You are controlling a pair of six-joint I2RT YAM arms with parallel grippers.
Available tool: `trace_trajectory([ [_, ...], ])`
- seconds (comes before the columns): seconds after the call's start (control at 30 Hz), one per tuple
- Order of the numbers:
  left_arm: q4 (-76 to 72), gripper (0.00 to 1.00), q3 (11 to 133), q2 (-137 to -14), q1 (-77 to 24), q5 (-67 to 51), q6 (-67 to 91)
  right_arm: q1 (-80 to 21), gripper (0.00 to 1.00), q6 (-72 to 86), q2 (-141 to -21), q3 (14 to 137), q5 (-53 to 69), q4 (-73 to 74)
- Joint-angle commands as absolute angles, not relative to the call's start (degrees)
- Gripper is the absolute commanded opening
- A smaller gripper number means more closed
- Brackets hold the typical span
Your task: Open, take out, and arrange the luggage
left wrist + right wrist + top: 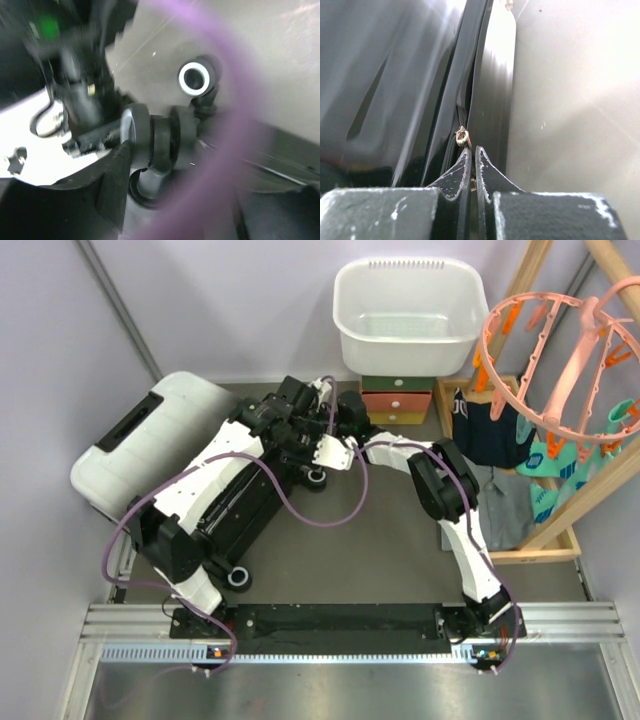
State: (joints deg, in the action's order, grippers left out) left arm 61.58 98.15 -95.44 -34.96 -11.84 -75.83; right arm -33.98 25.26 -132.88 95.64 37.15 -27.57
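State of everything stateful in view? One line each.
luggage: lying flat, shell closed.
right gripper: shut; grip on pull unclear.
zipper pull: on the seam, at the right gripper's tips.
left gripper: blurred, open; cannot tell how far.
laundry basket: upright, empty.
drawer box: drawers shut.

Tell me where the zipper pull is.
In the right wrist view, the zipper pull sits on the luggage seam, just beyond the right gripper.
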Motion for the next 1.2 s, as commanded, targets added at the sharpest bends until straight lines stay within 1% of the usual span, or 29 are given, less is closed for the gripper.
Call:
trace_trajectory([
  [0.0,82.79,0.00,99.40,-88.33,-39.37,-21.09,-70.67,-35.24,0.00,30.04,-137.54,106.95,29.54,-29.18],
  [0.17,82.36,0.00,98.35,-87.89,-39.99,-21.01,-70.40,-35.86,0.00,33.13,-141.32,114.15,24.97,-27.16],
  [0.37,81.21,0.00,97.38,-87.19,-39.99,-20.04,-70.49,-36.04,0.00,32.26,-140.71,113.20,23.03,-27.25],
  [0.77,80.42,0.00,96.33,-86.14,-39.99,-17.93,-68.38,-37.97,0.00,32.87,-147.21,124.45,23.11,-25.58],
  [0.9,79.45,0.00,95.19,-84.99,-39.99,-17.40,-67.76,-37.97,0.00,33.05,-149.76,128.66,22.33,-22.95],
  [1.0,78.75,0.00,94.31,-84.29,-39.99,-15.48,-66.89,-37.88,0.00,32.52,-148.98,127.62,22.50,-22.59],
  [1.03,78.49,0.00,93.96,-83.77,-40.08,-14.69,-66.45,-37.88,0.00,32.08,-148.19,125.62,22.24,-22.67],
  [1.17,76.64,0.00,91.07,-81.92,-39.90,-11.61,-65.39,-37.53,0.00,27.79,-144.76,122.52,19.78,-20.40],
])
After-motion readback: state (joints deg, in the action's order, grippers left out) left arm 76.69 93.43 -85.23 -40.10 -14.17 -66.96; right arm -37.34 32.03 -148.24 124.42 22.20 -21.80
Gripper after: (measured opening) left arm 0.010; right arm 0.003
